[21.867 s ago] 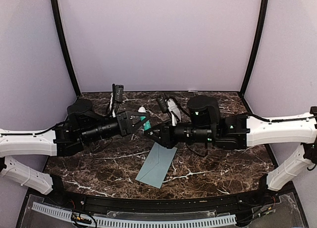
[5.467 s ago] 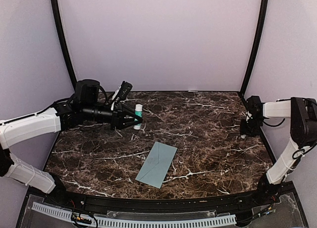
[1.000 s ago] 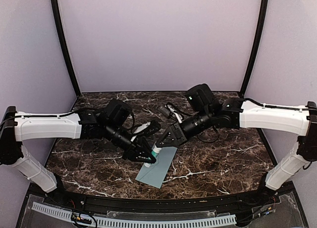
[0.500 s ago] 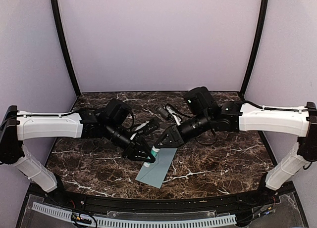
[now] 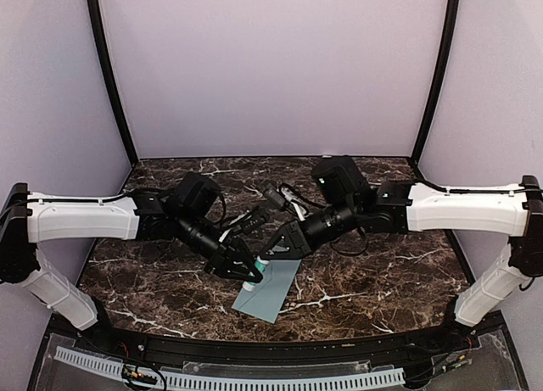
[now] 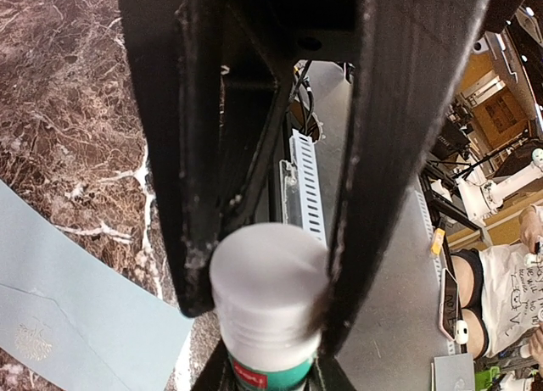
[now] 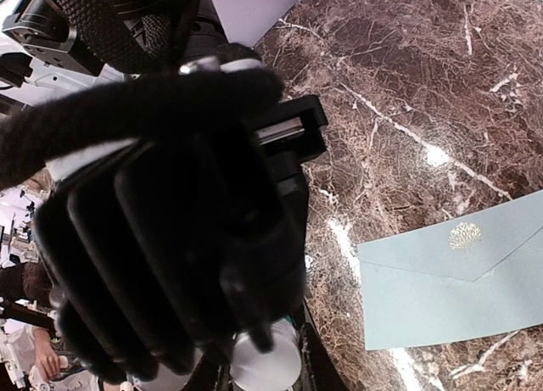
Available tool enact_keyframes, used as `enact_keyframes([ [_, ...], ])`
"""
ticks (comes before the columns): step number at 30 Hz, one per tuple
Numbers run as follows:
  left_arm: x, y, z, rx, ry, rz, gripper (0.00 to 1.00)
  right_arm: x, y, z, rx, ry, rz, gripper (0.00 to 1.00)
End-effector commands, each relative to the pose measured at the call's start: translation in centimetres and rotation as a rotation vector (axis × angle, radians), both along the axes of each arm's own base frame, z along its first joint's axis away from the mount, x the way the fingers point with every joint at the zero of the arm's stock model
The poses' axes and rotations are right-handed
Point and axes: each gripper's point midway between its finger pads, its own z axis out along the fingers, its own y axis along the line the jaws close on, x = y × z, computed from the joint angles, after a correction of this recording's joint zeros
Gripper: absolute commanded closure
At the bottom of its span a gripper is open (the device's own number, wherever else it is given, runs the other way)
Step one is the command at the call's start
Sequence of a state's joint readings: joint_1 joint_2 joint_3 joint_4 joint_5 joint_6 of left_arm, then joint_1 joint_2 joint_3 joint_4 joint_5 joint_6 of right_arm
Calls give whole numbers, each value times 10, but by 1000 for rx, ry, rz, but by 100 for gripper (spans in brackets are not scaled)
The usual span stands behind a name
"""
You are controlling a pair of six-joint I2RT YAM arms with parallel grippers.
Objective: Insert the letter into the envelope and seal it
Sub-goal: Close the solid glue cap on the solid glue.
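The pale teal envelope [image 5: 270,290] lies flat on the marble table, flap side up, with a gold emblem. It also shows in the left wrist view [image 6: 68,310] and in the right wrist view [image 7: 458,281]. A small white glue stick [image 5: 259,267] with a teal band is held well above the envelope's far end. My left gripper [image 5: 249,273] is shut on its teal middle. My right gripper [image 5: 271,254] comes in from the right and is shut on one end of the stick. No letter is in view.
The dark marble table [image 5: 382,272] ends at a black rail with a white slotted strip [image 5: 254,378] at the near edge. Lilac walls with black poles [image 5: 110,77] close in the back and sides. Both arms meet over the table's middle.
Both grippers, holding the glue stick between them, have shifted nearer over the envelope's far end. The envelope has not moved.
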State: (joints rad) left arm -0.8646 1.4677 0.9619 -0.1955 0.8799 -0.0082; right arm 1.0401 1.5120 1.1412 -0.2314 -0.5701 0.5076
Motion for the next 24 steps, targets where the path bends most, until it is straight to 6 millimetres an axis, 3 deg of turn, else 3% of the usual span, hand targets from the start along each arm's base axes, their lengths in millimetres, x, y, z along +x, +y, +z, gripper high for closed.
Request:
enact_keyframes([
  [1,33,-9,44,-154,-180,85,100,-63,10,-10,1,118,201,94],
  [24,51,4,68,-255,-211,155,100,-114,26,-34,-30,219,322,97],
])
